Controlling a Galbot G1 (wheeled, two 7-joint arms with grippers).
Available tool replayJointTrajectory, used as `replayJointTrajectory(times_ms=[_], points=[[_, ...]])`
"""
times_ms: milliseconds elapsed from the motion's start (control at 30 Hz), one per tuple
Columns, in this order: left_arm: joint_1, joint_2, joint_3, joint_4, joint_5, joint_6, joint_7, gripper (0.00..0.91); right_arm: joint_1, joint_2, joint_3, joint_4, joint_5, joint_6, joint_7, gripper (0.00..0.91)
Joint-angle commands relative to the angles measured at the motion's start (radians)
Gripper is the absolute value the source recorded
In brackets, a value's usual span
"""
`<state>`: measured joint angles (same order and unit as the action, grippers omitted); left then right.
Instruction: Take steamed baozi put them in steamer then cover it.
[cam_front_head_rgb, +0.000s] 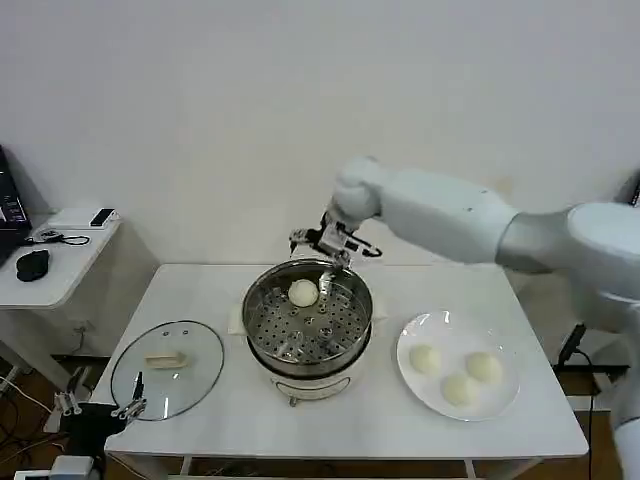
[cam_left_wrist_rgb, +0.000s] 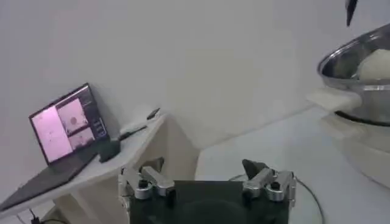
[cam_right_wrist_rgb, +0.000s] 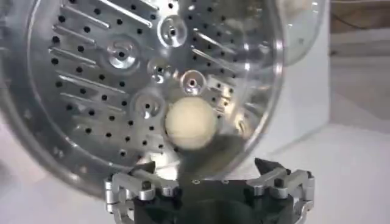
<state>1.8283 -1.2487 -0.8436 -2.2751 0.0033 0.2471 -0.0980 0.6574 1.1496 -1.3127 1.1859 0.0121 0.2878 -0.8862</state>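
Note:
The steamer (cam_front_head_rgb: 300, 345) stands at the middle of the white table. One steamed baozi (cam_front_head_rgb: 303, 292) lies on its perforated tray near the back wall. Just above the steamer's back rim hangs my right gripper (cam_front_head_rgb: 325, 245), open and holding nothing. In the right wrist view the baozi (cam_right_wrist_rgb: 191, 123) rests on the tray (cam_right_wrist_rgb: 91, 73) just beyond my open right gripper (cam_right_wrist_rgb: 207, 167). Three more baozi (cam_front_head_rgb: 459, 389) sit on a white plate (cam_front_head_rgb: 440, 325) to the right. The cover (cam_front_head_rgb: 167, 368) lies flat on the table to the left. My left gripper (cam_front_head_rgb: 130, 408) is parked open at its near edge.
A low side table (cam_front_head_rgb: 60, 250) with a laptop (cam_left_wrist_rgb: 67, 125) and small items stands off the main table's left. A white wall rises close behind the steamer. In the left wrist view the steamer (cam_left_wrist_rgb: 359, 67) shows at far right, beyond my left gripper (cam_left_wrist_rgb: 204, 165).

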Motion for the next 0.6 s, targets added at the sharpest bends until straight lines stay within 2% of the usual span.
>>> replayJointTrajectory(times_ms=[33,100,200,333,433,600], points=[[-0.01,0.019,0.002,0.001,-0.004,0.002,0.002,0.907,0.146,-0.336,-0.124,0.247,0.171,-0.255,0.015,0.907],[-0.02,0.03,0.005,0.005,-0.007,0.003,0.002,0.907,0.138,-0.422,-0.154,0.292,0.165,-0.306,0.023,0.907],[-0.033,0.047,0.009,0.013,-0.014,0.006,0.002,0.907,0.115,-0.552,-0.188,0.372,0.164,-0.347,0.032,0.907],[-0.053,0.062,0.02,0.03,-0.016,0.006,0.003,0.907,0.054,-0.677,-0.199,0.469,0.159,-0.381,0.047,0.907],[-0.068,0.064,0.04,0.038,-0.013,0.007,0.003,0.907,-0.038,-0.725,-0.155,0.499,0.128,-0.397,0.054,0.907],[-0.086,0.064,0.065,0.039,-0.002,0.015,0.006,0.907,-0.128,-0.748,-0.133,0.507,0.092,-0.407,0.061,0.907]])
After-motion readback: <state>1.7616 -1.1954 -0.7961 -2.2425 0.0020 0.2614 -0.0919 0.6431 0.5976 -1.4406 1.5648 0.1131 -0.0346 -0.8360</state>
